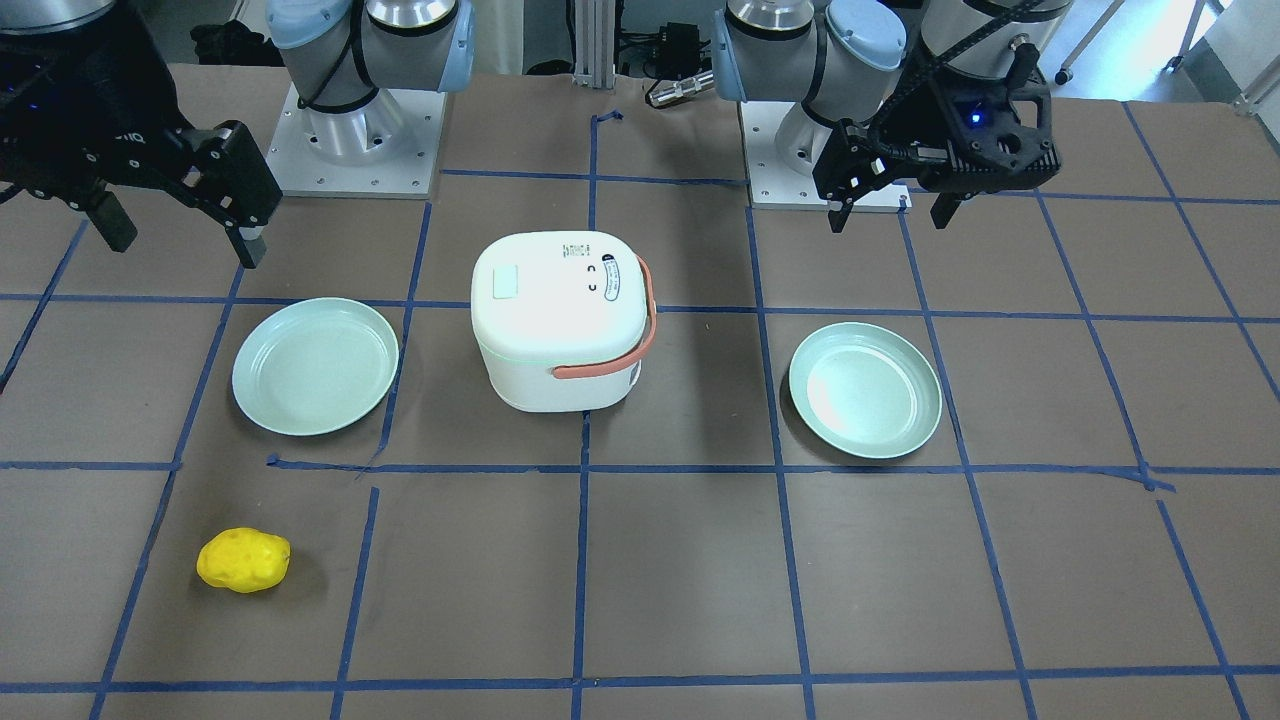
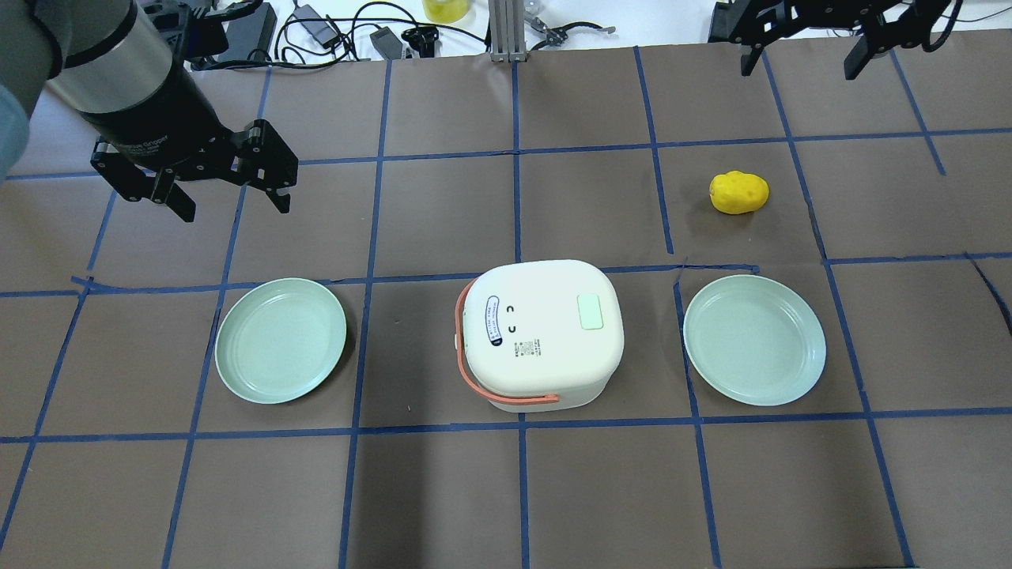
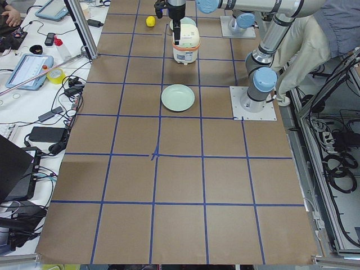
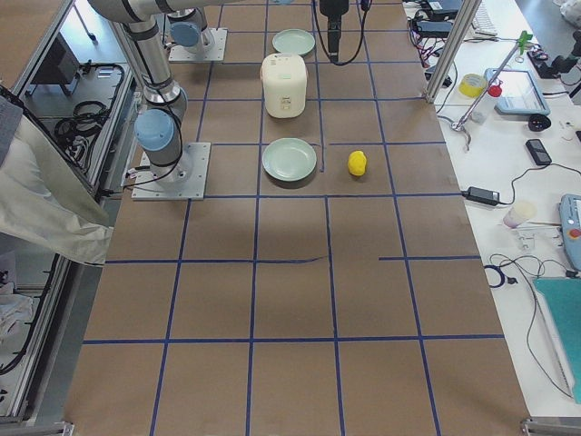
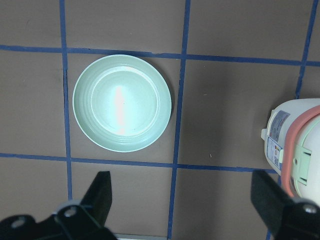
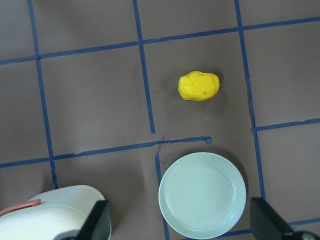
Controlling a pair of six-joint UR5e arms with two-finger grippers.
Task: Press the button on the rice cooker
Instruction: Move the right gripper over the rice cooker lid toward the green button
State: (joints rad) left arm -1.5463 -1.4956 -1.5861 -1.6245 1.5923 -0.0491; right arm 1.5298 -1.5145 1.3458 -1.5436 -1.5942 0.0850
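Observation:
The white rice cooker [image 2: 541, 332] with an orange handle stands at the table's middle, between two plates. Its pale green button [image 2: 590, 311] sits on the lid, toward the robot's right; it also shows in the front view [image 1: 510, 282]. My left gripper [image 2: 235, 207] is open and empty, high above the table beyond the left plate [image 2: 281, 340]. My right gripper [image 2: 798, 69] is open and empty, high at the far right. In the left wrist view the cooker [image 5: 297, 150] is at the right edge, clear of the fingers [image 5: 102, 192].
A pale green plate [image 2: 755, 338] lies to the cooker's right. A yellow potato-like object [image 2: 738, 192] lies beyond that plate. Blue tape lines grid the brown table. Cables and gear lie along the far edge.

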